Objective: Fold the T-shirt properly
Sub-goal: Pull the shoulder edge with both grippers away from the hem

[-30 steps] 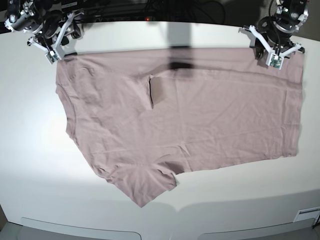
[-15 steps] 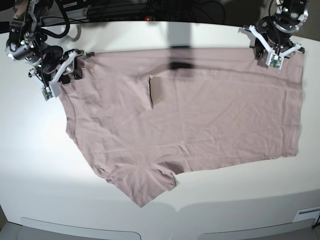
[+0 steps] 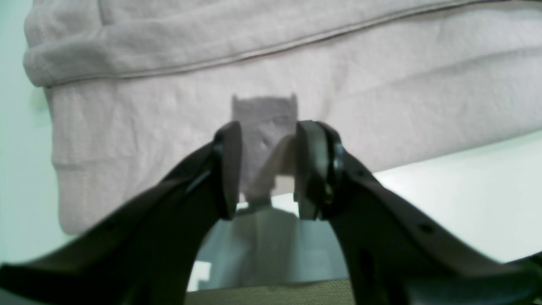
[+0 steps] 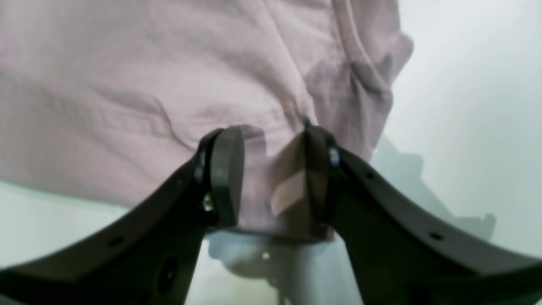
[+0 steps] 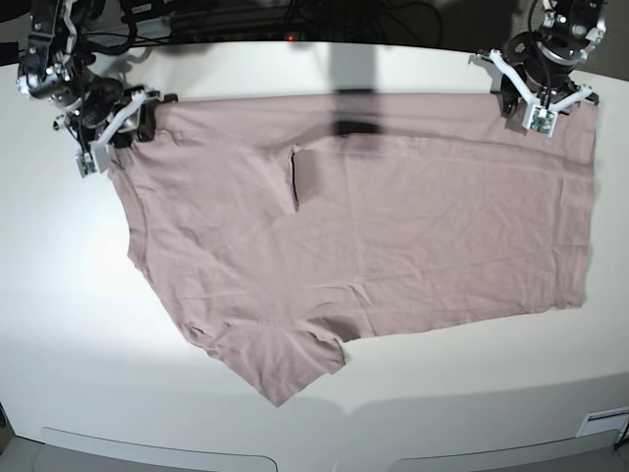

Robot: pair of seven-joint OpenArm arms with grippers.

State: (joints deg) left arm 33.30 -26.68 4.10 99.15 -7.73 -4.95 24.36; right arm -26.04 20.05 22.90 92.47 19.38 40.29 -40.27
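Grippers at the shirt's far corners

T-shirt (image 5: 373,226) is lying spread across the white table (image 5: 59,295), one sleeve pointing toward the near edge. Left gripper (image 3: 264,169) and right gripper (image 4: 271,178) are each hovering over a far corner, jaws parted, gripping nothing.
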